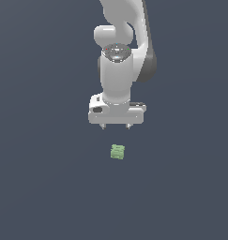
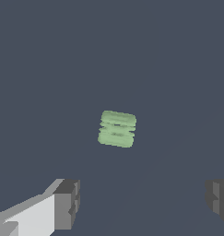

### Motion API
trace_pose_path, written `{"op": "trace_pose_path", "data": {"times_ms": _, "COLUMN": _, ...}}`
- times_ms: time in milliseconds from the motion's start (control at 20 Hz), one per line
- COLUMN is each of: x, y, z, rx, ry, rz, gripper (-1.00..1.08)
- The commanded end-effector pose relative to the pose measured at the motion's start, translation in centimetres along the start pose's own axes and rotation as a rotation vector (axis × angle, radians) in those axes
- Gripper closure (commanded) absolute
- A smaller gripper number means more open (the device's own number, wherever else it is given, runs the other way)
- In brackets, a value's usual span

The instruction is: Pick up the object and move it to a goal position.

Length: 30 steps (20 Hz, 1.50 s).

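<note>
While the gripper is hovering with jaws spread wide and holding nothing, the object is sitting apart from them, ahead of the gap, its ridges probably running roughly along the jaw line.

arm cut off above, fingers cropped

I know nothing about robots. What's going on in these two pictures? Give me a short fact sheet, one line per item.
Setting: simulator render, plain dark grey floor
Arm: one white robot arm, pointing down
Gripper: white gripper, fingers spread apart, holding nothing
Fingers: grey fingertips wide apart in the wrist view
Object: small light-green ridged block, also seen in the wrist view
Relation: block is below the gripper in the exterior view, not touching it
Task stage: block not yet grasped
</note>
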<state>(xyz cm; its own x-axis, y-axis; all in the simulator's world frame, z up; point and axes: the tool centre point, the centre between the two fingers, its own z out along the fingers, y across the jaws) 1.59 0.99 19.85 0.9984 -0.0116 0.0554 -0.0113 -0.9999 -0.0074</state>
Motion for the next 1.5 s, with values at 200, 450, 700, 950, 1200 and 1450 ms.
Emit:
{"op": "trace_pose_path", "data": {"times_ms": 200, "x": -0.1, "y": -1.1, "z": 0.1, "rx": 0.012, "ry": -0.007, "rz": -0.003, "gripper": -0.92}}
{"op": "trace_pose_path", "data": {"times_ms": 450, "x": -0.6, "y": -3.3, "z": 0.1, "rx": 0.034, "ry": -0.021, "rz": -0.012, "gripper": -0.92}}
{"op": "trace_pose_path", "data": {"times_ms": 700, "x": -0.4, "y": -3.1, "z": 0.3, "rx": 0.032, "ry": -0.021, "rz": -0.008, "gripper": -0.92}}
{"op": "trace_pose_path", "data": {"times_ms": 950, "x": 0.2, "y": -2.9, "z": 1.7, "rx": 0.028, "ry": -0.026, "rz": 0.016, "gripper": -0.92}}
{"op": "trace_pose_path", "data": {"times_ms": 1200, "x": 1.1, "y": -2.3, "z": 4.3, "rx": 0.018, "ry": -0.036, "rz": 0.060, "gripper": -0.92}}
{"op": "trace_pose_path", "data": {"times_ms": 1450, "x": 2.1, "y": -1.7, "z": 7.6, "rx": 0.004, "ry": -0.046, "rz": 0.111, "gripper": -0.92}}
